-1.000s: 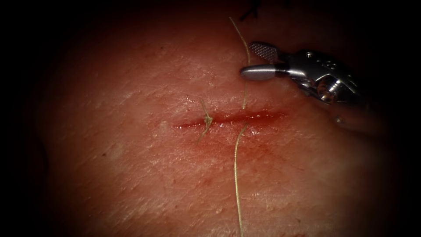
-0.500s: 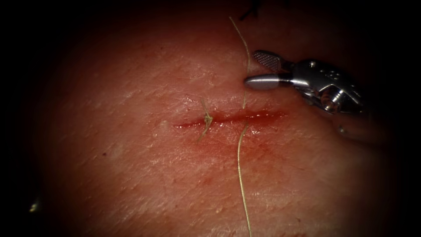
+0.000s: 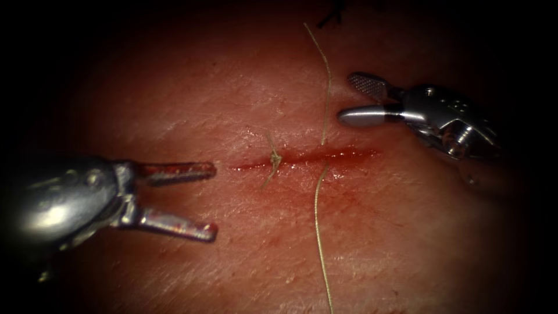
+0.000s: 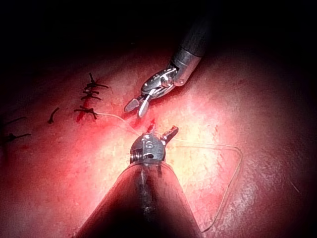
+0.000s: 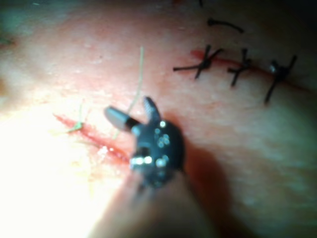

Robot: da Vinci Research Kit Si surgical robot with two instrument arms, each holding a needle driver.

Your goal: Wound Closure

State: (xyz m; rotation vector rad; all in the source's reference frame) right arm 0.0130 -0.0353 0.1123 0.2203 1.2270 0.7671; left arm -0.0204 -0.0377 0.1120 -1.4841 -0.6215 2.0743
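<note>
Dark stitches [image 5: 237, 68] on another cut

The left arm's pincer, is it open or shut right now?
Open. In the endoscope view the left pincer shows its two jaws spread apart, with bare tissue between them, holding nothing.

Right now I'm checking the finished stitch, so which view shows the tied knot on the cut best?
The endoscope view: the knot sits on the cut, left of the thread, both short tails visible. In the right wrist view it is a pale smudge. In the left wrist view I cannot make it out.
</note>
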